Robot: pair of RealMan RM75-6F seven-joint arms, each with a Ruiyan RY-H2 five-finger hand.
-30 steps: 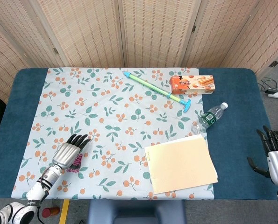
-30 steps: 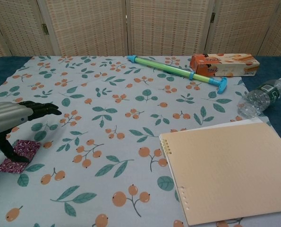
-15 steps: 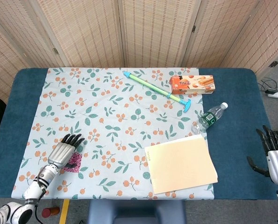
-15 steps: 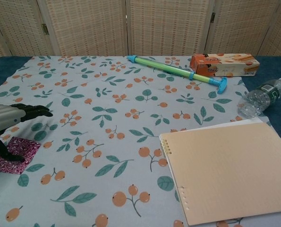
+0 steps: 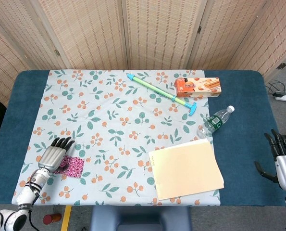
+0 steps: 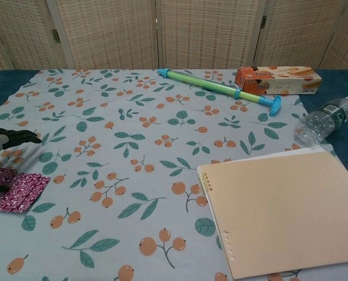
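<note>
Left hand [image 5: 54,155] is seen near the front left of the table [image 5: 239,159], fingers extended and slightly apart, nothing gripped; its thumb side lies at the left edge of the pouch [image 5: 71,166], though contact cannot be confirmed; in the chest view the fingers, part of the palm and the thumb are shown at the left border, the thumb over the pouch [image 6: 17,189]. A purple patterned pouch is laid flat on the floral cloth [image 5: 114,120], near the cloth's front left corner and well apart from every other object. Right hand [image 5: 282,161] is held at the far right, beyond the table's front right corner, fingers spread upward and thumb out, nothing held; it is not shown in the chest view. A tan pad [image 5: 185,168] is laid at the front right of the cloth, over white sheets; a bottle [image 5: 216,121] is laid on its side just behind the pad, cap toward the back right; an orange box [image 5: 198,87] is placed at the back right; a green-and-blue pump [image 5: 162,93] is laid diagonally beside the box, its blue handle nearest the bottle; a wicker screen [image 5: 147,33] is set behind the table.
</note>
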